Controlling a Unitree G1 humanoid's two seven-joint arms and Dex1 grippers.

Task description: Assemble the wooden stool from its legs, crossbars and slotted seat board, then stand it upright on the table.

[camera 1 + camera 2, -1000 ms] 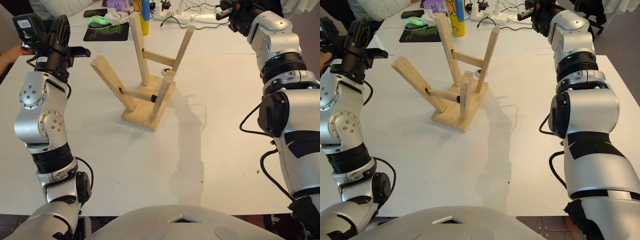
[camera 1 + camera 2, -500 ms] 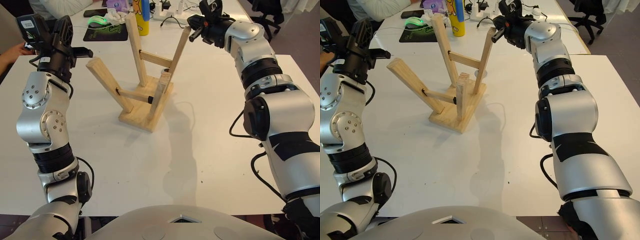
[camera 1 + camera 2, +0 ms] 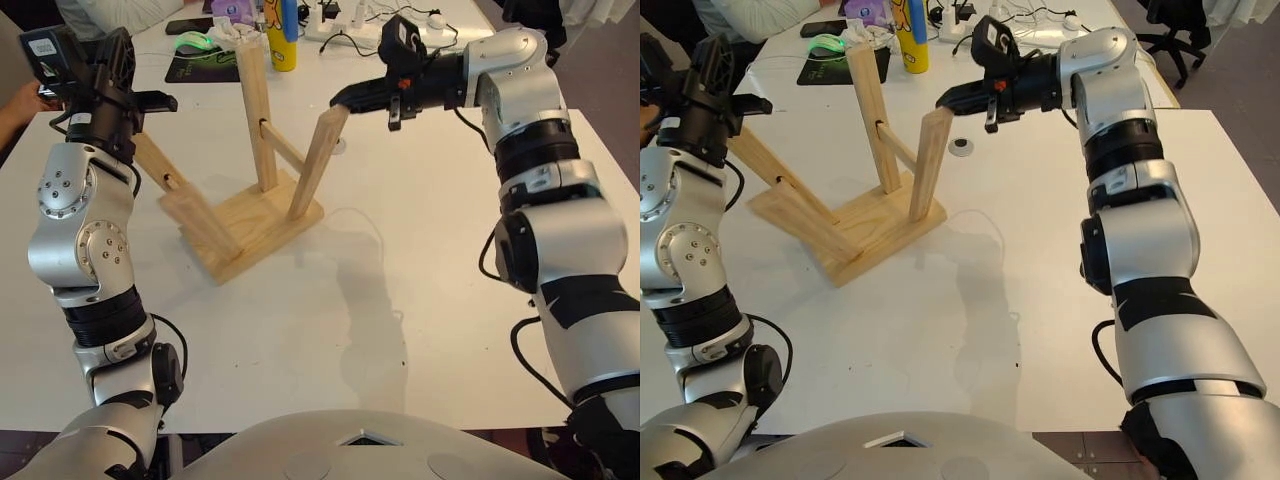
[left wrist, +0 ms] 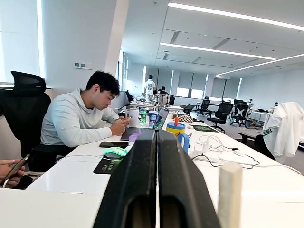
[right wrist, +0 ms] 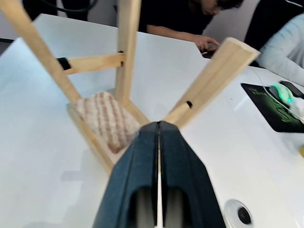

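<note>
The near half of the white table (image 3: 400, 330) lies bare from its front edge to the wooden stool (image 3: 262, 215), and the tabletop at the stool's 3 o'clock is open to the right edge. The stool sits upside down left of centre, slotted seat board (image 3: 235, 235) flat on the table, legs up. The right gripper (image 3: 345, 98), fingers pressed together, touches the top end of the leg (image 3: 312, 165) at 2 o'clock. The left gripper (image 3: 160, 100), also pressed together, hovers at 10 o'clock over the outward-leaning leg (image 3: 165, 170). A small round disc (image 3: 960, 147) lies just beyond. Along the far edge at 12 o'clock crowd a yellow bottle (image 3: 285, 40), mouse pad (image 3: 205, 65) and power strip (image 3: 345, 28).
</note>
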